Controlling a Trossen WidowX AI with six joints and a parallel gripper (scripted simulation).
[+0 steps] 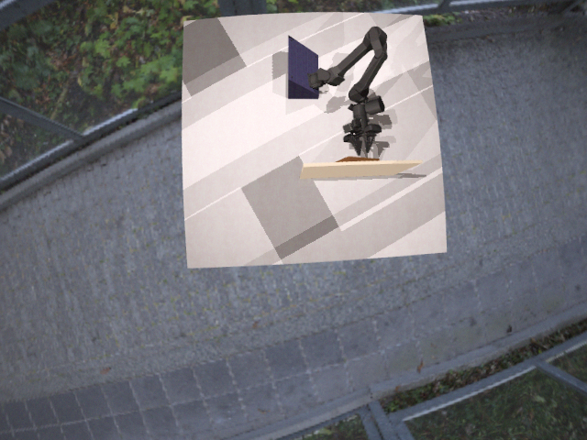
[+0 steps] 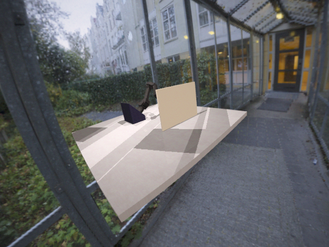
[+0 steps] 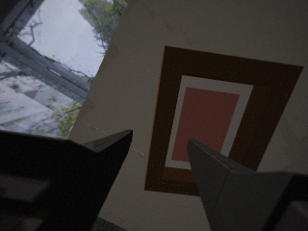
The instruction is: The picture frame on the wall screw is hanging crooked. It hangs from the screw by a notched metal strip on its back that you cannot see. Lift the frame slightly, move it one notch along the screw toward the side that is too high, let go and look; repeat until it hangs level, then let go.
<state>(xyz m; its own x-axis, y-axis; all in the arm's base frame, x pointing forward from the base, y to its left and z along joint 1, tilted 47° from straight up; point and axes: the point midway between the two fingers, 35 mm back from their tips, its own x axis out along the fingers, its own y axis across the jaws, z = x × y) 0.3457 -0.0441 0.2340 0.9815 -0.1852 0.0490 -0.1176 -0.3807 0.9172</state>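
From above, the open gripper (image 1: pixel 363 152) (image 3: pixel 160 139) is near the wall panel (image 1: pixel 358 169) (image 2: pixel 177 106); the wrist view alone shows the picture frame's (image 1: pixel 356 159) (image 3: pixel 158 120) red centre on that panel. The exterior view shows only the panel's back.

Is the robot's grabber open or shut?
Open. In the wrist view the gripper's two fingertips stand well apart, and nothing is pinched between them; the picture frame is beyond them.

Open gripper (image 1: pixel 363 152) just beside the brown frame (image 1: pixel 356 159) on the upright tan panel (image 1: pixel 359 169).
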